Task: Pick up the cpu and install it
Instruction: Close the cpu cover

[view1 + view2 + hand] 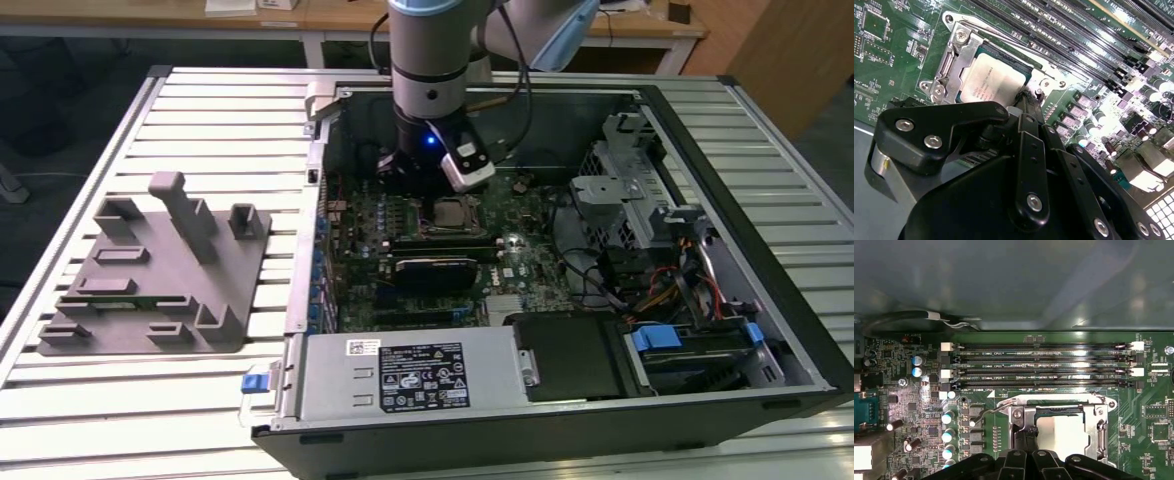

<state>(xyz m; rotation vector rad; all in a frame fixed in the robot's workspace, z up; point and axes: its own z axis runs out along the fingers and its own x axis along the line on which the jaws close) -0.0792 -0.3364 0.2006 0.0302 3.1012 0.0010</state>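
Observation:
The cpu [990, 79], a pale silver square, lies flat in the metal-framed socket [950, 65] on the green motherboard inside the open computer case. It also appears as the cpu [1066, 432] in the first wrist view and as the cpu [451, 213] in the exterior view. My gripper [1027, 98] hangs low over the socket's edge, right beside the chip. Its black fingers [1025, 441] are pressed together with nothing between them. The fingertips stand at the chip's rim; whether they touch it I cannot tell.
Four long memory slots [1044, 365] run along one side of the socket, and capacitors [947, 417] stand beside it. A socket lever [985, 413] sticks out. A grey tray with upright blocks [154, 270] lies on the slatted table at the exterior view's left. Cables and drive bays [654, 250] crowd the case's right.

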